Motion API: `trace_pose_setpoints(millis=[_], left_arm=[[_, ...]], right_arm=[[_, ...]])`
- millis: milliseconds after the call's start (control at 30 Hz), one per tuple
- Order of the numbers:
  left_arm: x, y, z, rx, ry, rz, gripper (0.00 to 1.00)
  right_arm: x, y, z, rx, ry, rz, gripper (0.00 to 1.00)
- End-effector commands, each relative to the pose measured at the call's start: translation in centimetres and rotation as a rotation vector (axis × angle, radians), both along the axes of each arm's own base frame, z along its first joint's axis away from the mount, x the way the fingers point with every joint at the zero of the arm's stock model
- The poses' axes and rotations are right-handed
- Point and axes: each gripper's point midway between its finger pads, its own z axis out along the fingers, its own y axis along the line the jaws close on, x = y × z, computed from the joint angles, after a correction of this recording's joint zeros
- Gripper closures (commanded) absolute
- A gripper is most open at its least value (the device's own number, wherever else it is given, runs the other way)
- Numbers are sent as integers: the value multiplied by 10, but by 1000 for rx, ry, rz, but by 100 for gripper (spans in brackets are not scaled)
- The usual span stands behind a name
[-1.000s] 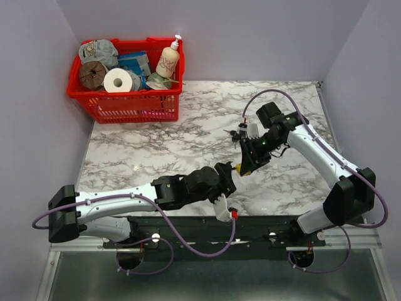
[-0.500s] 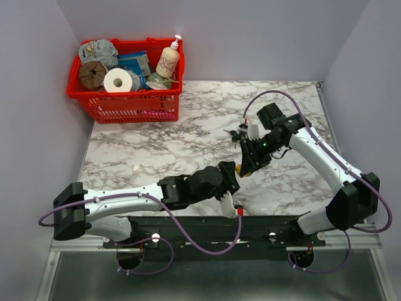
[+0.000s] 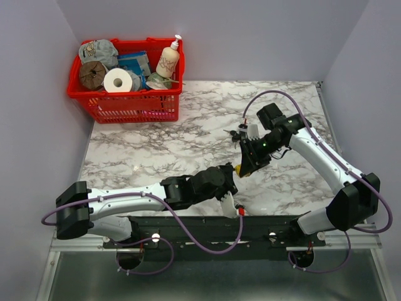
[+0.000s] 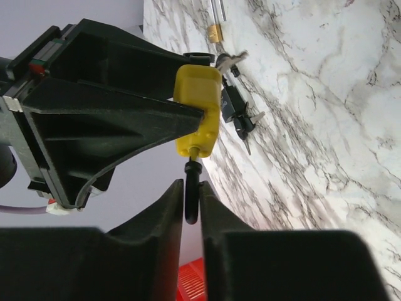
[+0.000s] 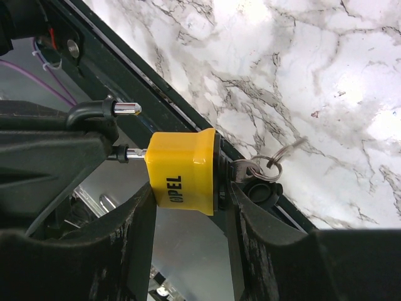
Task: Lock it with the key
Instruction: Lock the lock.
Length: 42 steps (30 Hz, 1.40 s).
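A yellow padlock (image 5: 182, 169) is held above the table's near edge, with my right gripper (image 5: 191, 189) shut on its body. The key (image 5: 241, 168) sticks in the lock's underside, and its ring (image 5: 270, 167) hangs free. The black-coated shackle (image 5: 94, 113) stands open, its silver tip bare. In the left wrist view my left gripper (image 4: 190, 188) is shut on the shackle (image 4: 191, 200) just below the padlock (image 4: 197, 113). From above, both grippers meet at the padlock (image 3: 239, 168), the left gripper (image 3: 230, 172) coming from the left and the right gripper (image 3: 244, 163) from the right.
A red basket (image 3: 125, 100) with a toilet roll, a lotion bottle and other goods stands at the back left of the marble table (image 3: 163, 144). A small dark thing (image 3: 232, 133) lies beside the right arm. A brass-coloured thing (image 4: 215, 32) lies farther off.
My left arm has reached right to the padlock and its jaws have closed on the shackle. The right gripper has kept the padlock nearly still.
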Motion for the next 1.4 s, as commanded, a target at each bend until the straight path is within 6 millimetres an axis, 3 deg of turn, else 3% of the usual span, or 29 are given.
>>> trace_pose_setpoints(millis=[0,67,133,167,233,267,300,433,600,667,800,933,1000,1100,1233,1367], left_arm=[[5,2,-2,11,-20,41,89],[7,3,-2,11,-20,55,98],[8,2,3,-6,-15,69,100],[8,3,5,-18,-10,73,100],[7,4,8,-37,7,79,100],[6,5,12,-52,13,84,100],[4,8,17,-69,26,81,100],[-6,17,34,-144,109,86,100],[-18,31,73,-266,230,103,100],[-25,32,88,-346,339,126,100],[-45,41,136,-500,565,132,100],[-67,53,165,-586,762,84,100],[-76,58,176,-601,833,61,100],[-84,63,182,-595,940,54,100],[-101,65,193,-611,1060,-8,100],[-96,66,197,-660,1210,21,100]], right_arm=[[-7,8,10,61,2,14,99],[-9,10,13,82,9,21,98],[-9,12,15,99,1,36,85],[-9,14,18,115,-5,48,63],[-7,15,27,128,-24,60,35],[-7,17,33,150,-52,87,11],[-6,17,41,162,-89,92,0],[7,10,70,174,-312,152,0],[30,-4,111,167,-723,193,0],[26,-10,139,194,-880,200,0],[15,-12,186,300,-1138,196,0],[-24,-4,213,422,-1165,361,0],[-48,1,211,491,-1124,491,0],[-44,2,202,473,-1088,531,0],[-54,8,211,540,-1038,575,0],[-60,18,216,610,-1001,604,0]])
